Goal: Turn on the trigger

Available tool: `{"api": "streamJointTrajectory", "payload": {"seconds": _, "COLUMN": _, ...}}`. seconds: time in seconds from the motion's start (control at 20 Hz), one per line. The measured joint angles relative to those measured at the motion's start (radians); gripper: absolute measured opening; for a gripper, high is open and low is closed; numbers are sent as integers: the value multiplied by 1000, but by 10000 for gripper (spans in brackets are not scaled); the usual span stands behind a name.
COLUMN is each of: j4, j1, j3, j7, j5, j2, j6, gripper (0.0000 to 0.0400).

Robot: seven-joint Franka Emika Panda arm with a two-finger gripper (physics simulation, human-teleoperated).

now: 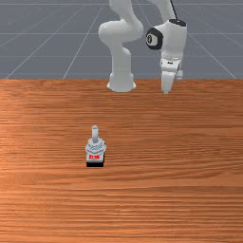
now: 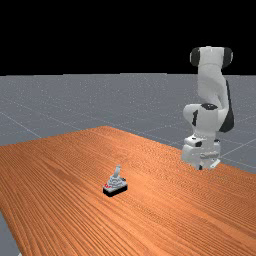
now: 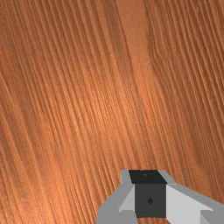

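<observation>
From my end, the joystick [image 1: 95,152] (its stick [image 1: 95,134] points up) stands on the table [image 1: 190,190], well apart from my gripper [image 1: 165,90]: toward the front view's left and farther out from the arm's base [image 1: 121,81]. I cannot tell whether the gripper is wide or narrow. I judge I need to reach across, then down to the stick.

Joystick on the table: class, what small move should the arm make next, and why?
Probably carry the gripper, kept raised, toward the front view's left and that camera, nearer the joystick: it hangs to the front view's right of the joystick, and the far view shows a wide gap between them.
</observation>
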Motion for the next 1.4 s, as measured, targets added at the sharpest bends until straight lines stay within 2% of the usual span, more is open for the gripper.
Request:
{"api": "streamJointTrajectory", "payload": {"seconds": 0.1, "j4": -67, "j1": -63, "j3": -66, "j7": -163, "j5": -10, "j2": -57, "j6": 20, "gripper": 0}}
{"api": "streamJointTrajectory", "payload": {"seconds": 0.2, "j4": -86, "j1": -76, "j3": -98, "j7": -271, "j5": -14, "j2": -73, "j6": 30, "gripper": 0}}
{"api": "streamJointTrajectory", "payload": {"seconds": 0.25, "j4": -72, "j1": -112, "j3": -77, "j7": -231, "j5": -146, "j2": -71, "j6": -29, "gripper": 0}}
{"api": "streamJointTrajectory", "payload": {"seconds": 0.3, "j4": -82, "j1": -131, "j3": -88, "j7": -244, "j5": -163, "j2": -80, "j6": -28, "gripper": 0}}
{"api": "streamJointTrajectory", "payload": {"seconds": 0.35, "j4": -121, "j1": -114, "j3": -162, "j7": -427, "j5": -54, "j2": -105, "j6": 38, "gripper": 0}}
{"api": "streamJointTrajectory", "payload": {"seconds": 0.4, "j4": -129, "j1": 2, "j3": -343, "j7": -734, "j5": 235, "j2": -123, "j6": 27, "gripper": 0}}
{"api": "streamJointTrajectory", "payload": {"seconds": 0.45, "j4": -142, "j1": -39, "j3": -335, "j7": -709, "j5": 181, "j2": -131, "j6": 47, "gripper": 0}}
{"api": "streamJointTrajectory", "payload": {"seconds": 0.5, "j4": -143, "j1": -35, "j3": -373, "j7": -767, "j5": 211, "j2": -136, "j6": 38, "gripper": 0}}
{"api": "streamJointTrajectory", "payload": {"seconds": 0.55, "j4": -146, "j1": -48, "j3": -392, "j7": -790, "j5": 203, "j2": -140, "j6": 37, "gripper": 0}}
{"api": "streamJointTrajectory", "payload": {"seconds": 0.6, "j4": -206, "j1": -236, "j3": -235, "j7": -531, "j5": -98, "j2": -143, "j6": 203, "gripper": 0}}
{"api": "streamJointTrajectory", "payload": {"seconds": 0.65, "j4": -149, "j1": -220, "j3": -236, "j7": -492, "j5": -137, "j2": -135, "j6": 38, "gripper": 0}}
{"api": "streamJointTrajectory", "payload": {"seconds": 0.7, "j4": -123, "j1": -174, "j3": -301, "j7": -627, "j5": -8, "j2": -123, "j6": -15, "gripper": 0}}
{"api": "streamJointTrajectory", "payload": {"seconds": 0.8, "j4": -114, "j1": -183, "j3": -317, "j7": -651, "j5": -8, "j2": -120, "j6": -34, "gripper": 0}}
{"api": "streamJointTrajectory", "payload": {"seconds": 0.85, "j4": -153, "j1": -211, "j3": -304, "j7": -574, "j5": -35, "j2": -140, "j6": 44, "gripper": 0}}
{"api": "streamJointTrajectory", "payload": {"seconds": 1.2, "j4": -152, "j1": -253, "j3": -353, "j7": -629, "j5": -52, "j2": -142, "j6": 44, "gripper": 0}}
{"api": "streamJointTrajectory", "payload": {"seconds": 1.25, "j4": -110, "j1": -235, "j3": -368, "j7": -695, "j5": -28, "j2": -115, "j6": -16, "gripper": 0}}
{"api": "streamJointTrajectory", "payload": {"seconds": 1.3, "j4": -116, "j1": -223, "j3": -382, "j7": -760, "j5": -27, "j2": -110, "j6": 39, "gripper": 0}}
{"api": "streamJointTrajectory", "payload": {"seconds": 1.4, "j4": -24, "j1": -199, "j3": -390, "j7": -861, "j5": 35, "j2": -26, "j6": 28, "gripper": 0}}
